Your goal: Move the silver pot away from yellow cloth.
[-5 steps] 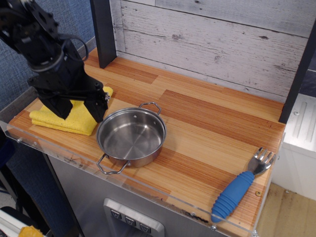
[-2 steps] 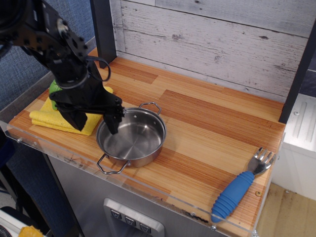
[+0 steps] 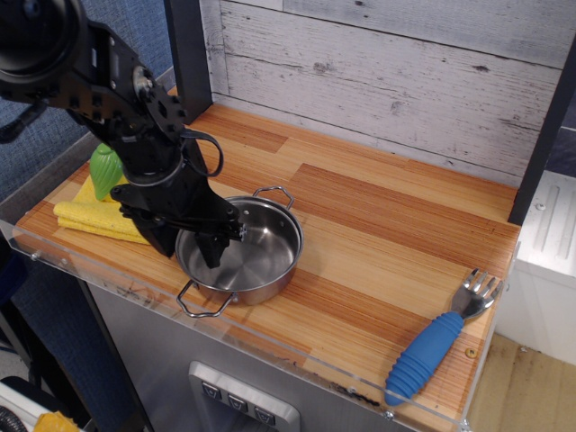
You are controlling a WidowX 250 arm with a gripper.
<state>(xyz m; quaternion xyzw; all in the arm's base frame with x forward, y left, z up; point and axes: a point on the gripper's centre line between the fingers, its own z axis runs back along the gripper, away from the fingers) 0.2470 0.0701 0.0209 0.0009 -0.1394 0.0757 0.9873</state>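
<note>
The silver pot (image 3: 256, 252) sits near the front left of the wooden counter, with wire loop handles at its back and front. The yellow cloth (image 3: 90, 216) lies folded just left of it, partly hidden by the arm. My black gripper (image 3: 187, 247) is open and straddles the pot's left rim: one finger (image 3: 212, 250) reaches inside the pot, the other (image 3: 162, 241) stands outside between pot and cloth. It grips nothing that I can see.
A green toy corn (image 3: 106, 166) rests on the cloth's back edge. A blue-handled fork (image 3: 441, 342) lies at the front right. A dark post (image 3: 187, 54) stands at the back left. A clear lip (image 3: 270, 346) runs along the counter's front edge.
My gripper has moved right and down from over the cloth to the pot's left rim, one finger now inside the pot. The green corn has come into view. The pot has not moved.
</note>
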